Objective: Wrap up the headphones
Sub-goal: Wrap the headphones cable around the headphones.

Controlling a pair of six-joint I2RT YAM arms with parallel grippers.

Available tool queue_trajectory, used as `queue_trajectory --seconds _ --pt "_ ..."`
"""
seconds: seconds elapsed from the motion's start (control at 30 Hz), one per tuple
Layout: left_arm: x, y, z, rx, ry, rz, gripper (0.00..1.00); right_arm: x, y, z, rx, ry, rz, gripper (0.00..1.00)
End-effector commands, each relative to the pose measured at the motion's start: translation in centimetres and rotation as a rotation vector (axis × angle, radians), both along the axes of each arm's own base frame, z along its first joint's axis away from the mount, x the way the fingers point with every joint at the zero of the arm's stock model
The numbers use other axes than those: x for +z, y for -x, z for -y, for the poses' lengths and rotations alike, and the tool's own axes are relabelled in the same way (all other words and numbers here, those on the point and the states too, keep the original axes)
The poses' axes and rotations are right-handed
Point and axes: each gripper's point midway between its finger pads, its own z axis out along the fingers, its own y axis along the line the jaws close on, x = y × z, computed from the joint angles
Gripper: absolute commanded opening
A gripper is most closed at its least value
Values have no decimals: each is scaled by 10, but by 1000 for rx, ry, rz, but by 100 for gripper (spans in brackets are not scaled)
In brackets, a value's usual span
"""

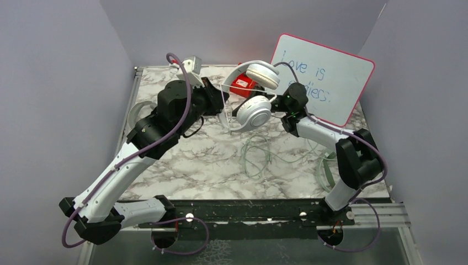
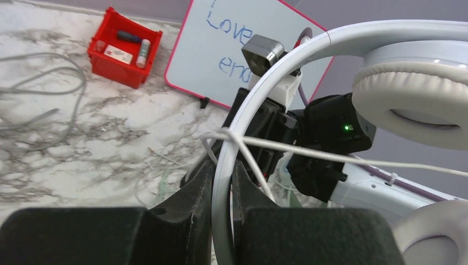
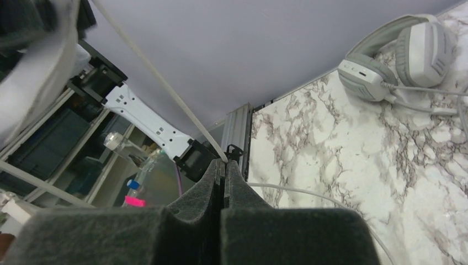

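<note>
White headphones [image 1: 255,110] hang in the air at the back middle of the table, one cup above the other. My left gripper [image 1: 219,106] is shut on their thin white headband [image 2: 276,83], which runs up between the jaws of that gripper [image 2: 223,168]. The white cable [image 2: 359,160] loops once around the band just above the fingers and stretches taut to the right. My right gripper [image 1: 277,103] sits beside the lower cup. In its wrist view this gripper [image 3: 223,164] is shut on the taut white cable [image 3: 160,83].
A grey-green pair of headphones [image 3: 397,55] lies at the left edge, half hidden by the left arm in the top view. Mint cables [image 1: 256,154] and another pale pair [image 1: 325,168] lie near the right arm. A red bin [image 1: 243,84] and a whiteboard [image 1: 325,77] stand behind.
</note>
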Motion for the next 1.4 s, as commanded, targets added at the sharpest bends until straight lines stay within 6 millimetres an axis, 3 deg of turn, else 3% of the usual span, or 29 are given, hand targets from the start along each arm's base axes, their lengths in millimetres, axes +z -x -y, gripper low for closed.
queue_trajectory --seconds 0.0,0.1,0.33,0.6,0.8,1.1,1.2,1.37 --pt "39 -9 -21 70 -122 132 0 -2 -4 11 -88 4 -8 0" --pt "29 -4 -20 14 -208 123 0 -3 -26 33 -191 21 2 0" --pt "-10 10 -16 -108 -356 58 0 19 -63 69 -342 62 90 0" --pt "-48 9 -33 -136 -567 39 0 23 -79 114 -476 70 117 0" --pt "-67 1 -45 -111 -693 20 0 31 -75 133 -541 81 165 0" --pt "-53 -2 -53 -42 -654 80 0 15 -76 136 -515 178 159 0" --pt "-62 -11 -65 64 -675 19 0 23 -63 137 -489 187 173 0" --pt "-71 -36 -106 389 -755 7 0 67 -15 138 -423 163 161 0"
